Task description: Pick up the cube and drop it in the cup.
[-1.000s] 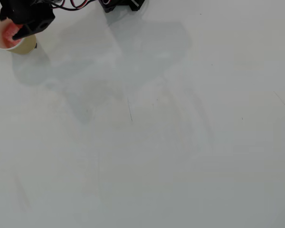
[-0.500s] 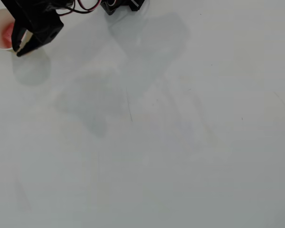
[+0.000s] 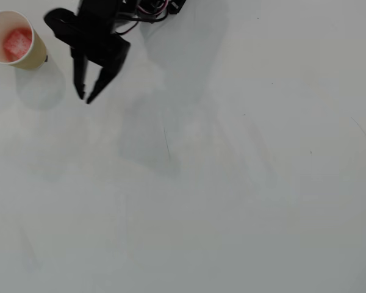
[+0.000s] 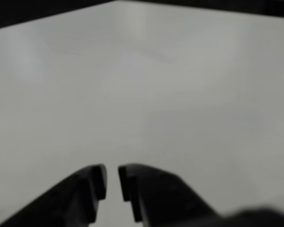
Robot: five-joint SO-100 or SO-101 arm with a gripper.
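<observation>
The red cube (image 3: 17, 43) lies inside the tan paper cup (image 3: 34, 56), which stands upright at the far left top of the overhead view. My black gripper (image 3: 85, 97) hangs over the bare table to the right of the cup, apart from it, fingertips pointing down in the view. Its jaws are all but closed, with only a thin gap, and hold nothing. In the wrist view the gripper (image 4: 112, 182) shows the same thin gap over the empty white table; cup and cube are out of that view.
The white table (image 3: 232, 183) is bare apart from faint scuffs and the arm's shadow. The arm's base and cables (image 3: 152, 7) sit at the top edge. A dark edge (image 4: 38, 12) runs along the top of the wrist view.
</observation>
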